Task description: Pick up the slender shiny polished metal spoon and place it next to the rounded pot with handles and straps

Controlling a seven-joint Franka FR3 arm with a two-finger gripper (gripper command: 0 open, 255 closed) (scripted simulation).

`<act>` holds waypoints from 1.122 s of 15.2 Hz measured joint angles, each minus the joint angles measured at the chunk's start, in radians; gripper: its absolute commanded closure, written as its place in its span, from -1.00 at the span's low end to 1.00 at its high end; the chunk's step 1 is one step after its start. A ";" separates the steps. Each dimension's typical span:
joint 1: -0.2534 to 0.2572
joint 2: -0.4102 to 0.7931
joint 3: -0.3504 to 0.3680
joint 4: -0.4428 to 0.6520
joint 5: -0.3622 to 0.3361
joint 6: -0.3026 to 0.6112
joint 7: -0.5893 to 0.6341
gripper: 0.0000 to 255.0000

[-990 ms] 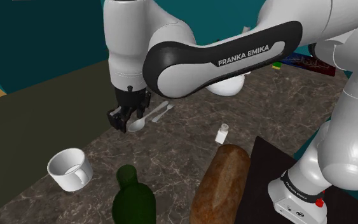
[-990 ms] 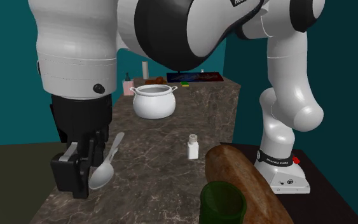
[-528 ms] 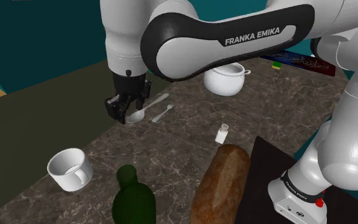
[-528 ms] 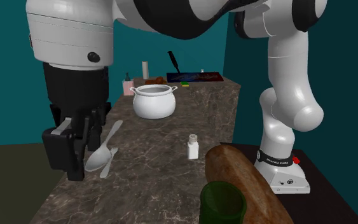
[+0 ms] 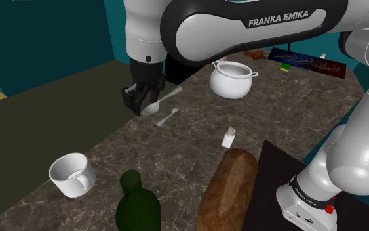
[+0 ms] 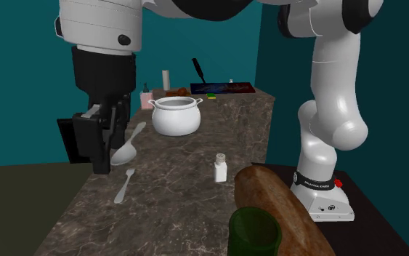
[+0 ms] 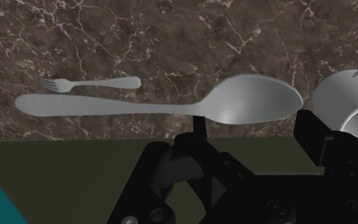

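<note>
You've got the spoon (image 5: 160, 103) pinched in the gripper (image 5: 137, 105) and lifted off the counter (image 5: 176, 157) near the fork (image 5: 168, 117), so pickup looks done; left: carry it toward 2 o'clock in the shoulder view and set it beside the pot (image 5: 232, 80).

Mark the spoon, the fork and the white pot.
spoon (image 6: 124, 153), second exterior view, on its bowl.
fork (image 6: 125, 185), second exterior view, on its handle.
white pot (image 5: 232, 82), shoulder view, on its outer wall.
</note>
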 measured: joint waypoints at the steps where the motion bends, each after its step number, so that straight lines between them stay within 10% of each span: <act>1: -0.020 -0.036 -0.007 -0.037 0.024 0.011 -0.029 1.00; 17: -0.190 -0.402 -0.251 -0.429 0.239 0.103 -0.499 1.00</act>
